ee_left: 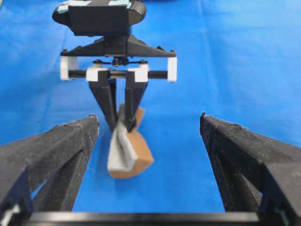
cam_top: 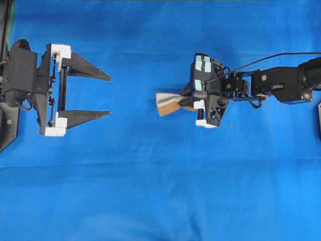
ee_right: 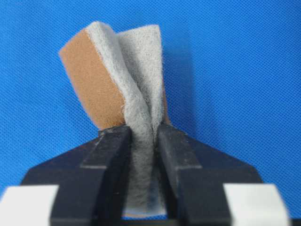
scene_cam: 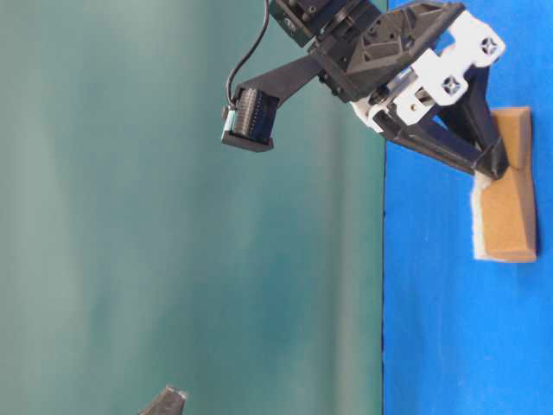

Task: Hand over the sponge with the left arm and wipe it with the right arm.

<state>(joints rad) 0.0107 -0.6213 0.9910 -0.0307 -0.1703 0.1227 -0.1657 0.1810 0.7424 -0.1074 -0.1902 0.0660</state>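
Sponge [cam_top: 168,104] handover on a blue cloth [cam_top: 150,191]: at left in the overhead view, the left gripper [cam_top: 109,94] stands spread wide with nothing between its fingers; well apart to the right, the right gripper [cam_top: 186,102] pinches the folded sponge, grey face creased inward, its free end pointing leftward.

There is one sponge [cam_top: 168,103], lying just right of the middle of the bench [cam_top: 160,191]. There are two robot arms: the left arm [cam_top: 20,75] at nine o'clock and the right arm [cam_top: 281,83] at three o'clock. Each arm carries one hand, so two hands: the left hand [cam_top: 109,94] and the right hand [cam_top: 181,102]. Each hand has two black fingers, four fingers altogether. One blue cloth covers the bench.
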